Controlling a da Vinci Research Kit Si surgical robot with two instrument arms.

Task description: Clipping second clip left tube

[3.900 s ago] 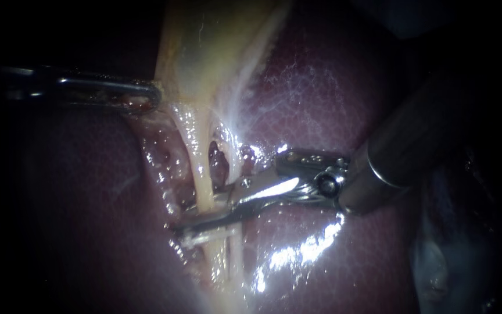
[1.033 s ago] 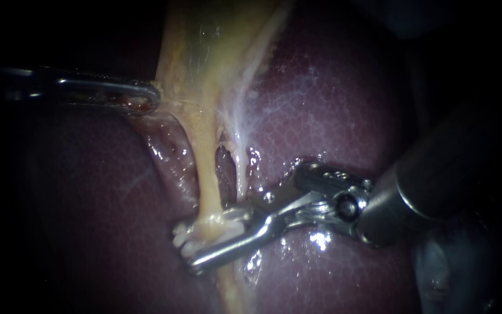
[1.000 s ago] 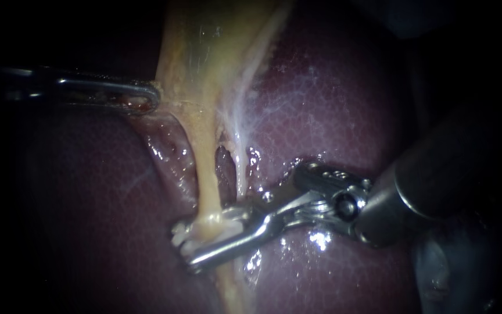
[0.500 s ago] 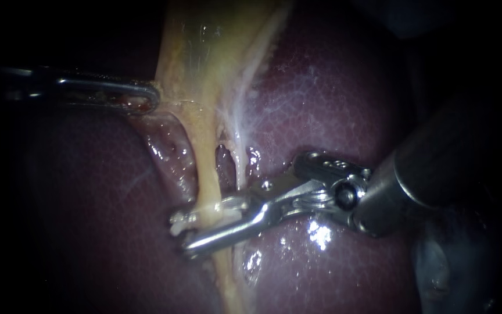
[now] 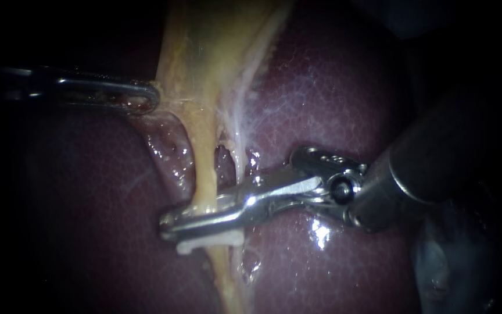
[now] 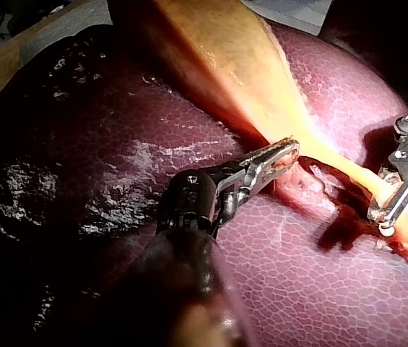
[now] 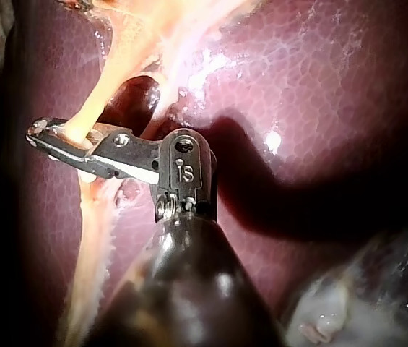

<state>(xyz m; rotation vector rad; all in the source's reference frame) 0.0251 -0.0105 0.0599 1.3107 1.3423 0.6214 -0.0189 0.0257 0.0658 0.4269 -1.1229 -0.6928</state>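
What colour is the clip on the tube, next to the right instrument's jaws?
White. The clip on the tube shows best in the endoscope view.

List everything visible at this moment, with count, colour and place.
liver: one, dark red, lies under everything else
gallbladder: one, yellowish, upper middle, narrowing downward
left tube: one, yellow, runs down from the gallbladder through the clip
right tube: one, thin and whitish, just beside the left tube
clip: one, white, across the left tube, showing just below the right end effector
left instrument: one, metal, enters from the left; end effector shut on the gallbladder's edge
right instrument: one, metal tip on a dark shaft, enters from the right; end effector shut on the left tube
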